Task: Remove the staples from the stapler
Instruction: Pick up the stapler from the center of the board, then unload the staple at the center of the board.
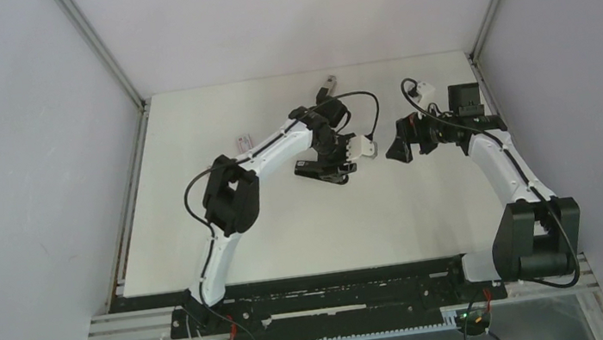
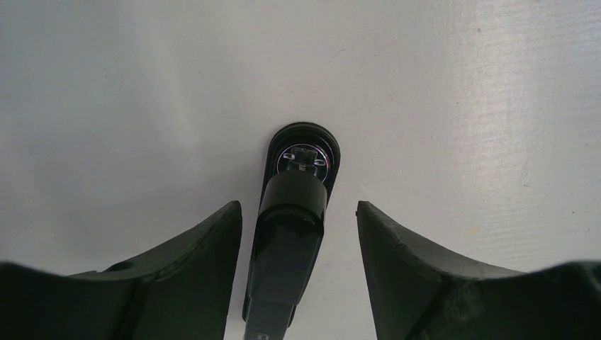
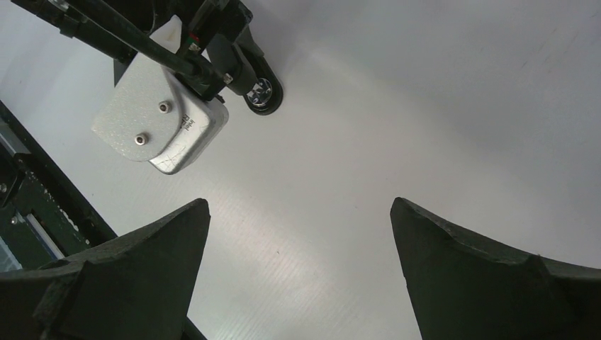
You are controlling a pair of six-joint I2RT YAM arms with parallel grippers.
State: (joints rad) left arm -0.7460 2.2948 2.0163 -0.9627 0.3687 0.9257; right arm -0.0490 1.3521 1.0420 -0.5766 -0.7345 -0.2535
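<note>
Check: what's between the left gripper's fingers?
The stapler, lengthwise, touching neither finger of the left gripper. Left wrist view shows it.

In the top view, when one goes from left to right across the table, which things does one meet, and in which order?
In order: small pink-and-white box → stapler → right gripper.

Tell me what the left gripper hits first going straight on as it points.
The black stapler, lying between its open jaws; the left gripper would probably land on it before the white table, though depth is unclear.
</note>
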